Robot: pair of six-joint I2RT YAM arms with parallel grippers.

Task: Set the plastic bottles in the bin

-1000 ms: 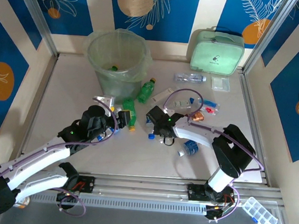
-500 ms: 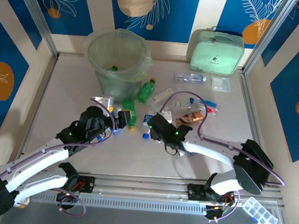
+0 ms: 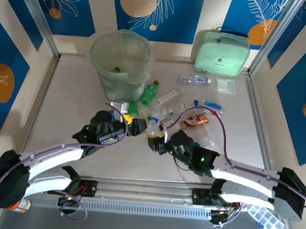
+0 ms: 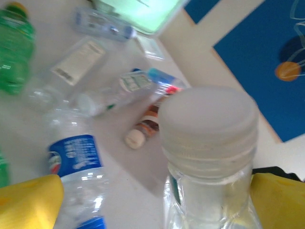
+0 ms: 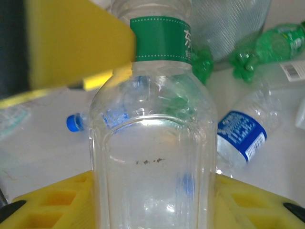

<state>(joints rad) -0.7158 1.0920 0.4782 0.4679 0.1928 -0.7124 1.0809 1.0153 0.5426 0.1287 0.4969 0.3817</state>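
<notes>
A clear bottle with a green label and white cap hangs between both grippers in the middle of the table. My right gripper is shut on the clear bottle's body, a yellow finger pressing each side. My left gripper is open around its neck, one finger touching it and the other apart. The bin stands at the back left with a green bottle inside. Another green bottle lies beside it. A blue-labelled bottle lies on the table close by, also seen in the left wrist view.
A mint-green case stands at the back right, with a clear bottle lying in front of it. Clear bottles and a brown-labelled bottle litter the middle right. A blue-capped bottle lies nearby.
My right arm has swung round and its gripper has risen, holding the clear bottle. My left gripper has moved right up to the bottle's neck.
</notes>
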